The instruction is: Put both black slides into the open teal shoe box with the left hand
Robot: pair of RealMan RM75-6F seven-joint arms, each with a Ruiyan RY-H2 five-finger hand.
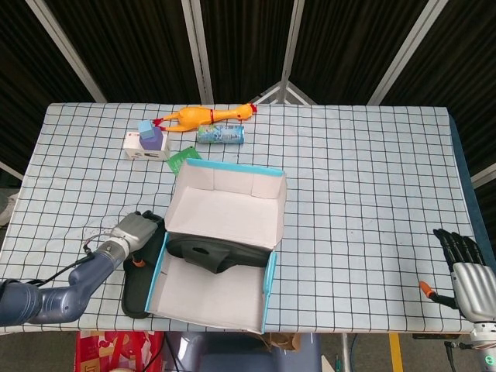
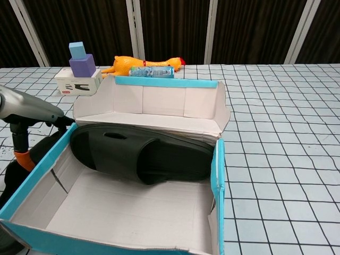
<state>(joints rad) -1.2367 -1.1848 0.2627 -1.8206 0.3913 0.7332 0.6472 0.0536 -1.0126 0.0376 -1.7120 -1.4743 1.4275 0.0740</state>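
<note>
One slide [image 1: 211, 256] is already lying inside the box [image 1: 267, 287], stretched across its width near the raised lid. The second slide [image 1: 139, 280] is lying on the table [image 1: 364, 178] just outside the box's left wall, its long axis running roughly parallel to that wall, from the near table edge up toward the left hand [image 1: 133, 229]. That hand is sitting over the far end of this slide, just beside the teal wall, so the slide is extending from the hand back toward the robot, and the box opening is lying immediately to the hand's right. The left hand is by far the nearer one; the right hand [image 1: 463, 267] is resting well apart at the far right edge of the table, fingers apart and holding nothing.

Whether the left hand is actually gripping the slide cannot be told: from the head view its fingers are pointing down onto the dark slide and merging with it, and in the chest view the hand and its orange-tipped thumb are showing, the fingertips hidden behind the box wall. In that chest view the outside slide is cut off by the frame's left edge, showing only as a dark shape beside the teal wall
</note>
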